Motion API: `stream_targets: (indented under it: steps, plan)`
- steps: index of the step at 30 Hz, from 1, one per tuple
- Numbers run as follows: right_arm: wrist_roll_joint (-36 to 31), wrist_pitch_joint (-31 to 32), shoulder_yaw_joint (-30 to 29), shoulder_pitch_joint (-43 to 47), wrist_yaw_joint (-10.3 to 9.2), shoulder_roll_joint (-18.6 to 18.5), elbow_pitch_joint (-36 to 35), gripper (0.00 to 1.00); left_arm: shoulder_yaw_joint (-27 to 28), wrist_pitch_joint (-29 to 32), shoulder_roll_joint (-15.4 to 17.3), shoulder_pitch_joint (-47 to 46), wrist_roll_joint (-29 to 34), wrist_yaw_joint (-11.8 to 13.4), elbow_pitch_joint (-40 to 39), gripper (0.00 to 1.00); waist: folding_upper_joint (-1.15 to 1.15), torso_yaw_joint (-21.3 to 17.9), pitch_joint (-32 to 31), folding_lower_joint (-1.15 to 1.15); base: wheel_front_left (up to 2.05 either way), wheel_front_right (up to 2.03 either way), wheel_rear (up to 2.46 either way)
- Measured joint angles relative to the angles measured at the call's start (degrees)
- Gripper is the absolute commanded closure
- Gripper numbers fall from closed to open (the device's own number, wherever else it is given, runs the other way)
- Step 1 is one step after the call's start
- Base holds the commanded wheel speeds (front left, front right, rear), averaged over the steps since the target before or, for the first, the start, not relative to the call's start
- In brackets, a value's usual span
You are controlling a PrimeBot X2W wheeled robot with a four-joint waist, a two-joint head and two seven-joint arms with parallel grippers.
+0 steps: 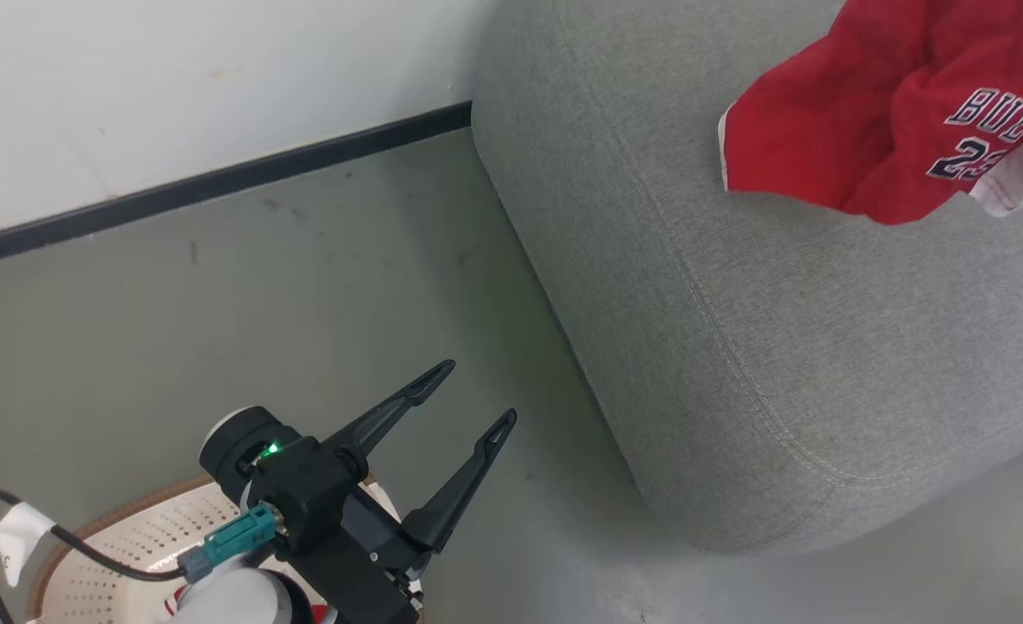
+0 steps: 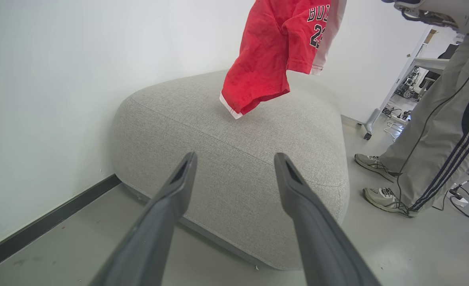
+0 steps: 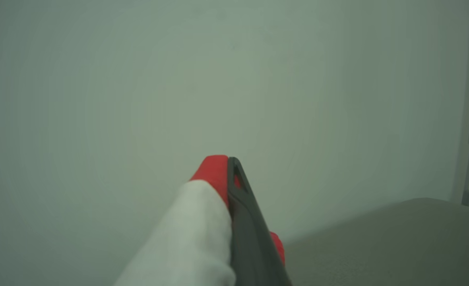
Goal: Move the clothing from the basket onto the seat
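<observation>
Your right gripper (image 3: pixel 228 165) is clenched on the clothing (image 1: pixel 858 130), a soft red jersey with white trim and dark lettering. Its folds hang from the tips over the top of the seat (image 1: pixel 780 329), a rounded grey woven-fabric sofa with stitched seams. Your left gripper (image 1: pixel 481 392) stands released, long dark fingers spread, well apart from the jersey and near the perforated cream plastic basket (image 1: pixel 130 529) with its brown rim.

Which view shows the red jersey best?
The left wrist view: most of the red jersey hangs over the sofa, lettering visible. The head view crops it at the corner; the right wrist view gives a close red-and-white fold.
</observation>
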Motion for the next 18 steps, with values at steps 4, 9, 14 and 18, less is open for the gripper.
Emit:
stream_targets:
  steps: [4, 9, 14, 18]
  plan:
    - [-1.67, -0.05, -0.98, -3.22, -1.85, -1.46, 3.35, 1.0, 0.05, 0.51, 0.85, -1.13, 0.01, 0.0, -0.99, 0.0, 0.0, 0.91, 2.24, 0.0, 0.0, 0.0, 0.0]
    - [-3.01, -0.37, -1.54, -5.2, -3.0, -2.92, 5.43, 1.0, 0.27, 0.59, 1.77, -2.14, 0.02, 0.0, -1.68, 0.0, 0.0, 1.71, 4.37, 0.0, 0.0, 0.0, 0.0]
    - [-3.47, -0.49, -0.55, -5.51, -3.0, -2.47, 9.12, 1.0, 0.65, 1.01, 2.78, -2.3, 0.02, -0.01, -2.78, 0.0, 0.0, 2.48, 6.99, 0.0, 0.0, 0.0, 0.0]
    - [-3.5, -0.56, 0.35, -4.99, -3.46, -0.32, 11.81, 1.0, 1.55, 1.33, 4.55, -2.31, 0.02, 0.0, -3.04, 0.0, 0.0, 2.81, 9.06, 0.0, 0.0, 0.0, 0.0]
